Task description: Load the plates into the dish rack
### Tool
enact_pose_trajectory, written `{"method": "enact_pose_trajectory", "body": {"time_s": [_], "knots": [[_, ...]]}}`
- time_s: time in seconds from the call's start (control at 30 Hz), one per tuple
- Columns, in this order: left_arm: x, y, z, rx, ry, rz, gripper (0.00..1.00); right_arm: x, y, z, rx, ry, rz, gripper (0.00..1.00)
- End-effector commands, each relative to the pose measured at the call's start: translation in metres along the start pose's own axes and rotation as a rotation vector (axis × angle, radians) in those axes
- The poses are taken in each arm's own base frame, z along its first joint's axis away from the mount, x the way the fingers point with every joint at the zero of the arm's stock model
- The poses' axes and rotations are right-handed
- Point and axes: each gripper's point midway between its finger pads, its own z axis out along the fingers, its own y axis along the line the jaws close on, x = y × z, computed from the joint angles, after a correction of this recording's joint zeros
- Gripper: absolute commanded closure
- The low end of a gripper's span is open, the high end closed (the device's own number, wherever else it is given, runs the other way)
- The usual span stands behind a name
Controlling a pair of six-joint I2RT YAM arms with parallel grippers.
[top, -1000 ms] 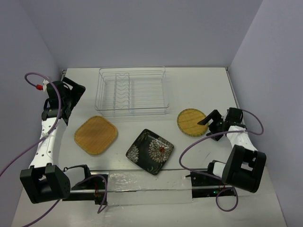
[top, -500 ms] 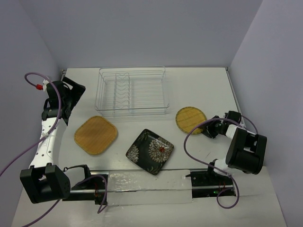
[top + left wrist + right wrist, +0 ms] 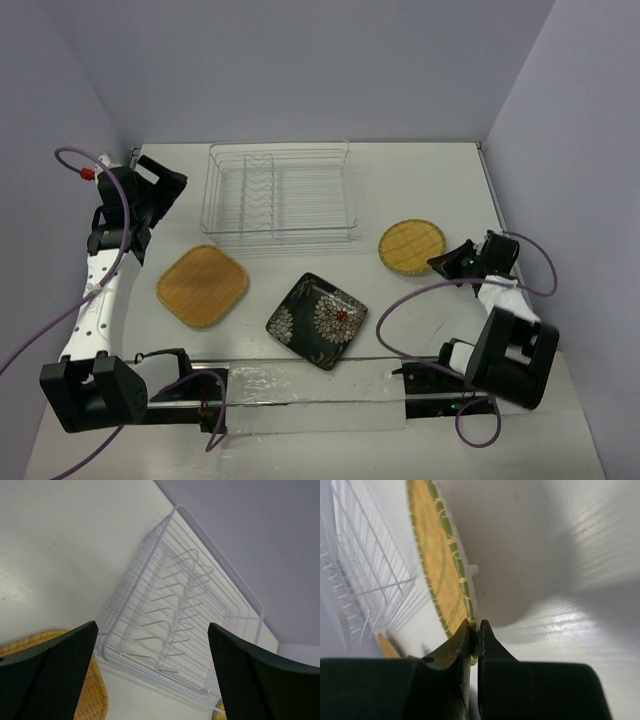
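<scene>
At right, pinched shut with the right gripper [image 3: 440,262] on the rim of the yellow plate [image 3: 411,246]. Spread wide and empty at the left gripper [image 3: 151,627], apart from the near edge of the dish rack [image 3: 278,192].

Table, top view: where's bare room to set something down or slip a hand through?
Bare table runs right of the dish rack, behind the yellow plate, to the back right corner. Crowded in front of the rack: bamboo plate, black plate, then the right tool pinching the yellow plate's rim.
</scene>
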Motion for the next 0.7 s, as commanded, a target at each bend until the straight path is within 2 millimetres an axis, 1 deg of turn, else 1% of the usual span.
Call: {"method": "enact_pose_trajectory", "body": {"time_s": [0.0, 0.07, 0.1, 0.13, 0.17, 0.2, 0.23, 0.27, 0.3, 0.33, 0.37, 0.4, 0.43, 0.5, 0.6, 0.67], "knots": [[-0.009, -0.091, -0.035, 0.332, -0.029, 0.110, 0.01, -0.043, 0.036, -0.038, -0.035, -0.246, -0.192, 1.00], [0.014, -0.123, -0.047, 0.451, 0.027, 0.162, 0.01, -0.055, 0.064, -0.063, -0.094, -0.338, -0.279, 1.00], [0.027, -0.143, -0.056, 0.532, 0.063, 0.200, 0.01, -0.059, 0.080, -0.077, -0.131, -0.381, -0.320, 1.00], [0.042, -0.165, -0.070, 0.635, 0.099, 0.246, 0.01, -0.062, 0.096, -0.092, -0.170, -0.423, -0.365, 1.00], [0.054, -0.180, -0.080, 0.723, 0.134, 0.279, 0.01, -0.060, 0.110, -0.103, -0.214, -0.443, -0.406, 1.00], [0.063, -0.189, -0.085, 0.768, 0.159, 0.302, 0.01, -0.058, 0.120, -0.110, -0.249, -0.444, -0.435, 1.00], [0.072, -0.201, -0.094, 0.837, 0.186, 0.329, 0.01, -0.055, 0.134, -0.120, -0.294, -0.451, -0.473, 1.00], [0.083, -0.214, -0.106, 0.917, 0.213, 0.361, 0.01, -0.051, 0.147, -0.130, -0.339, -0.453, -0.512, 1.00], [0.098, -0.223, -0.112, 0.973, 0.252, 0.389, 0.01, -0.040, 0.159, -0.137, -0.404, -0.420, -0.556, 1.00], [0.114, -0.231, -0.115, 1.018, 0.301, 0.414, 0.01, -0.024, 0.174, -0.146, -0.487, -0.370, -0.608, 1.00], [0.124, -0.237, -0.119, 1.052, 0.330, 0.430, 0.01, -0.016, 0.183, -0.152, -0.532, -0.348, -0.642, 1.00], [0.138, -0.243, -0.124, 1.091, 0.378, 0.448, 0.01, -0.006, 0.190, -0.155, -0.575, -0.312, -0.667, 1.00], [0.150, -0.251, -0.137, 1.153, 0.421, 0.467, 0.01, 0.005, 0.196, -0.156, -0.612, -0.275, -0.686, 1.00], [0.173, -0.261, -0.151, 1.234, 0.491, 0.506, 0.01, 0.020, 0.205, -0.157, -0.666, -0.207, -0.705, 1.00], [0.199, -0.267, -0.163, 1.306, 0.568, 0.546, 0.01, 0.043, 0.217, -0.160, -0.738, -0.110, -0.734, 1.00], [0.210, -0.270, -0.167, 1.330, 0.594, 0.566, 0.01, 0.056, 0.227, -0.166, -0.796, -0.058, -0.756, 1.00]]}}
